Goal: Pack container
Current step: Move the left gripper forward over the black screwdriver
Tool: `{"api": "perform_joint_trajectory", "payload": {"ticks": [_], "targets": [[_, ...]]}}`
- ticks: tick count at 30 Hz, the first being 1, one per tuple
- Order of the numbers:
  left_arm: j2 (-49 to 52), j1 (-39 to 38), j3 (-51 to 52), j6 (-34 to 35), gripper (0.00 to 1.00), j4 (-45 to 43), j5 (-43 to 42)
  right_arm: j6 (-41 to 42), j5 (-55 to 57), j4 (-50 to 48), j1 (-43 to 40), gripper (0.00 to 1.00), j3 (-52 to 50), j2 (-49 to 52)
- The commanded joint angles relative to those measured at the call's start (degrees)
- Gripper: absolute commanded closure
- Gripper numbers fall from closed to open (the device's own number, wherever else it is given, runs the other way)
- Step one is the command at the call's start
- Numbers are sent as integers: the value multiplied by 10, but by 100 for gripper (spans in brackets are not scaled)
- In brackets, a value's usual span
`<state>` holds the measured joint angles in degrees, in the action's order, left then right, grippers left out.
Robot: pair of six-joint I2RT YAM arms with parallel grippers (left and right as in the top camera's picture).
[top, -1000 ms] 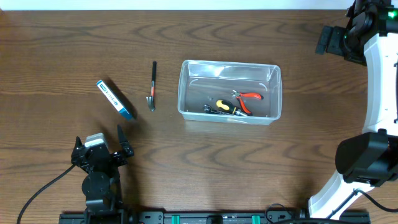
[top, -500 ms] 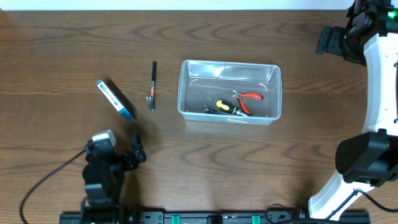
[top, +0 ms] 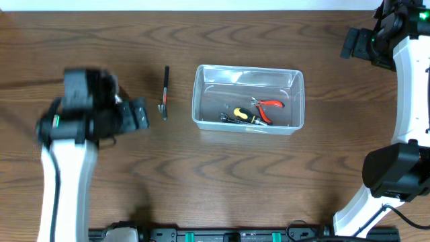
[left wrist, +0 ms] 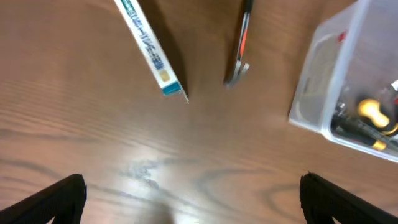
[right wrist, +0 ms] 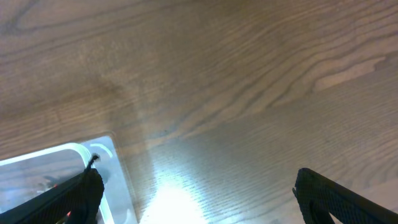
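Black left pincer (top: 138, 115) swung up to blue-white box (left wrist: 148, 50), apparently open

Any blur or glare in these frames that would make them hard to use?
Overhead: the left arm is smeared by motion blur, while the container is sharp. Left wrist: the whole frame is soft, the box lettering unreadable. Right wrist: a bright glare patch washes out the table near the bottom edge.

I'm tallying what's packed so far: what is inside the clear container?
Inside the container lie red-handled pliers and a yellow-and-black tool. Anything beneath them is covered; a separate black tool also lies on its floor.
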<state>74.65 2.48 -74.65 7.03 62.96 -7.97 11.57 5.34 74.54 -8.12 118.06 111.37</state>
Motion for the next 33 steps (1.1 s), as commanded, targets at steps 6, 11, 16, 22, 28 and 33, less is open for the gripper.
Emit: {"api": "perform_joint_trajectory", "payload": {"ticks": [6,11,16,22,28,33], "targets": [[117,-10,-58,-8,2,-64,-158,8,0,0,-1,1,7,-1],[122,-10,-58,-23,2,-122,-173,8,0,0,-1,1,7,-1],[123,-18,-58,-36,2,-125,-156,8,0,0,-1,1,8,-1],[134,-79,-58,-43,2,-123,-52,8,0,0,-1,1,7,-1],[170,-124,-58,-44,2,-122,38,8,0,0,-1,1,7,-1],[207,-114,-58,-44,2,-116,37,8,0,0,-1,1,7,-1]]}}
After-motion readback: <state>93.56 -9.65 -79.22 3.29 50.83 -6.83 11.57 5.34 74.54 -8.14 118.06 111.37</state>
